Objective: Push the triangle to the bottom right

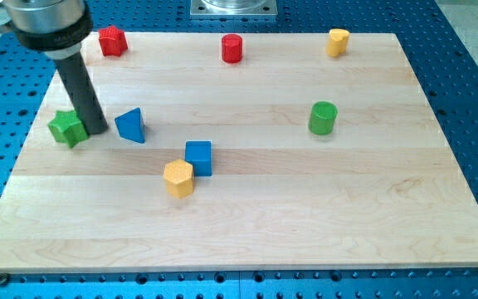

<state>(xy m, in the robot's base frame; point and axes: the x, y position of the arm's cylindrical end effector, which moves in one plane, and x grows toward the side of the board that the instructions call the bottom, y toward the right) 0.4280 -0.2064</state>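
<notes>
The light wooden desk (305, 216) lay on a blue board full of holes (471, 100). The robot had no claw to spread or press together, only a straight dark rod. The tip (97, 130) rested on the desk at the view's left, squeezed between the green star-shaped block (67, 127) and the blue triangle block (130, 125), just beside both. The triangle sat in the left half, well apart from the bottom right corner. Below it, toward the middle, a blue cube (198, 158) touched a yellow six-sided block (178, 178). A green cylinder (323, 118) stood to the right. Along the top edge sat a red star-shaped block (112, 41), a red cylinder (232, 48) and a yellow block (338, 41).
</notes>
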